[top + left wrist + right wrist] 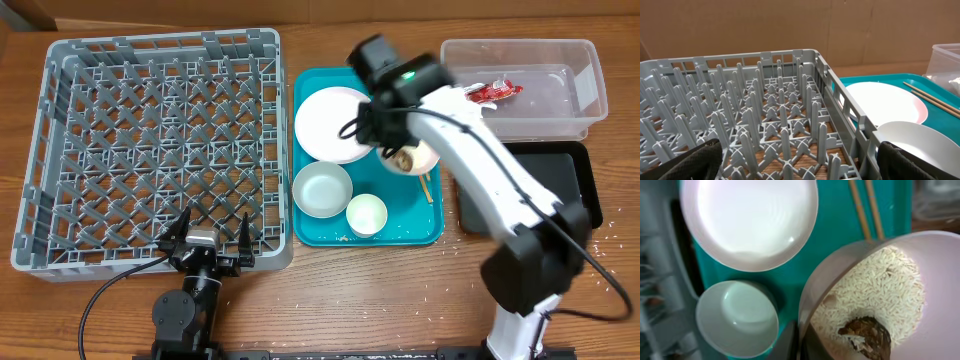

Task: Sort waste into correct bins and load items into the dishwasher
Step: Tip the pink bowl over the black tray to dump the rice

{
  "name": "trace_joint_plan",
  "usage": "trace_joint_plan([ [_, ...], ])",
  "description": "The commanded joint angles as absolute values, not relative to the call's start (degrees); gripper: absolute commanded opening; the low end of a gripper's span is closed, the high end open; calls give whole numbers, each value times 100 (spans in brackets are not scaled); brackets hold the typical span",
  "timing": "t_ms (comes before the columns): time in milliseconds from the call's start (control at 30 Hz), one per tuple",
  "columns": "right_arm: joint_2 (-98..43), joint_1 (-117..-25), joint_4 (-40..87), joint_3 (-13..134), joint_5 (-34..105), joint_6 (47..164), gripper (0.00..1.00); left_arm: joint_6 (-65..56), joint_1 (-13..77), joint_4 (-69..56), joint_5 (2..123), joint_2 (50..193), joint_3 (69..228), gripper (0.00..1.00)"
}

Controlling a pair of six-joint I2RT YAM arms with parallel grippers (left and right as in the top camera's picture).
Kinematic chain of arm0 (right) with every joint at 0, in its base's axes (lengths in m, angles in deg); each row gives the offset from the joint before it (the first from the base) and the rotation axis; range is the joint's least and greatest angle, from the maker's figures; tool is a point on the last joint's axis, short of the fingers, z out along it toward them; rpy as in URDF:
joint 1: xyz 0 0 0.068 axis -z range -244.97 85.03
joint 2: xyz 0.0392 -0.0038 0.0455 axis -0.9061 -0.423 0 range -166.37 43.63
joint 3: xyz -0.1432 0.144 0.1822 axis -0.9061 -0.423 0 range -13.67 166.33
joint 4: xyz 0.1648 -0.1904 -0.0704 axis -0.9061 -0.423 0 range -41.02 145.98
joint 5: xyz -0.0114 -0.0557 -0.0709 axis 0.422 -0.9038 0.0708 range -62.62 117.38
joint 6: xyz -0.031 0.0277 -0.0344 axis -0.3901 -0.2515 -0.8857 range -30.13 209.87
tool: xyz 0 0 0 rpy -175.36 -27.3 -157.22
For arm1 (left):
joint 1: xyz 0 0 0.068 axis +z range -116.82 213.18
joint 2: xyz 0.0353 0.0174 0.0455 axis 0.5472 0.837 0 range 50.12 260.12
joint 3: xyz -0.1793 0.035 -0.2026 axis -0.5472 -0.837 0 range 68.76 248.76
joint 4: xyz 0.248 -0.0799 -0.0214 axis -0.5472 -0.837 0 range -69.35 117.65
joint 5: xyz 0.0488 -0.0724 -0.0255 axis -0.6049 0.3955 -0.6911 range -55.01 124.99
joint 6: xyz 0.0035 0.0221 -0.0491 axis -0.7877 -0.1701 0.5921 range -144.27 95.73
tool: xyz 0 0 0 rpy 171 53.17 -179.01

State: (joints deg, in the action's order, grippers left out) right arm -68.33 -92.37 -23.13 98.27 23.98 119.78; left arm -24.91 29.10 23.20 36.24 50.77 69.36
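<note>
Over the tray [412, 218], right tool [799, 342] clamps bowl [940, 270] rim.

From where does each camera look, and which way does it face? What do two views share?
Overhead: above the table, facing down on dish rack, teal tray, clear tub, black tray; both arms show.
Left wrist: low at the rack's near edge, facing across it toward cardboard; the open left gripper's fingers fill the bottom corners.
Right wrist: above the teal tray, facing down; the right gripper, shut on the rice bowl's rim, shows at bottom.
Shared: both wrist views show the white plate and chopsticks.
</note>
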Motion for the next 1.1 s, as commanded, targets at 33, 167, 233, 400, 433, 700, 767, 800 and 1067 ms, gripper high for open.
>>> trace_joint_plan([
  [33,-6070,-8533,-2571,10087,2921,11333,4,-2600,2945,2326,3607,5066,6903,100],
  [167,-5758,-7532,-3027,10078,3662,10538,4,-2600,2945,2326,3607,5066,6903,100],
  [233,-5703,-7056,-3226,10076,4075,10094,4,-2600,2945,2324,3607,5066,6903,100],
  [400,-5699,-5867,-3434,9730,5613,8702,4,-2600,2945,2326,3607,5066,6903,100],
  [433,-5701,-5674,-3427,9586,5863,8503,4,-2600,2945,2326,3607,5066,6903,100],
  [700,-5710,-4407,-2573,7881,7878,7449,4,-2600,2945,2326,3607,5066,6903,100],
  [767,-5714,-4184,-2210,7409,8254,7346,4,-2600,2945,2326,3607,5066,6903,100],
  [800,-5716,-4096,-2022,7193,8442,7320,4,-2600,2945,2326,3607,5066,6903,100],
  [1067,-5869,-3548,-475,5569,9884,7316,4,-2600,2945,2326,3607,5066,6903,100],
])
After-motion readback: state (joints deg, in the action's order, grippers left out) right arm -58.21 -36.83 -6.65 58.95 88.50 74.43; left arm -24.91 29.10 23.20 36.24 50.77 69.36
